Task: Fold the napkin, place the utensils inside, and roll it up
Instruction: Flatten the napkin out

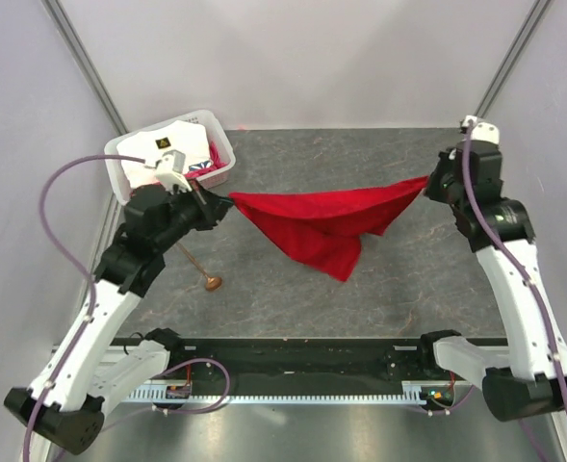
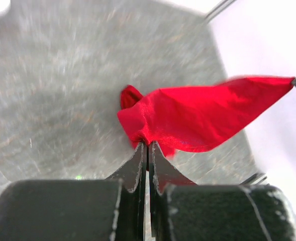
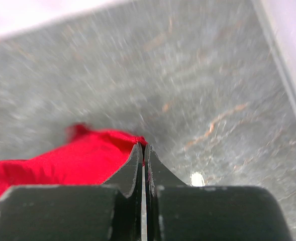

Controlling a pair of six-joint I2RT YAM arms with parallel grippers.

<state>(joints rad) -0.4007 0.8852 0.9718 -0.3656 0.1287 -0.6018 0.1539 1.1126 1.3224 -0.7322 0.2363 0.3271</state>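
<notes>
The red napkin (image 1: pixel 323 219) hangs stretched between both arms above the grey table, its middle sagging down toward the surface. My left gripper (image 1: pixel 227 203) is shut on the napkin's left corner (image 2: pixel 142 138). My right gripper (image 1: pixel 427 183) is shut on the right corner (image 3: pixel 140 142). In the left wrist view the napkin (image 2: pixel 198 115) spans out to the far right, where the other gripper's tip shows. The brown wooden spoon (image 1: pixel 200 269) lies on the table under my left arm, bowl toward the near side, handle partly hidden by the arm.
A white bin (image 1: pixel 129 178) with white and pink patterned fabric stands at the back left, just behind my left wrist. A black rail (image 1: pixel 293 356) runs along the table's near edge. Grey walls enclose the sides and back.
</notes>
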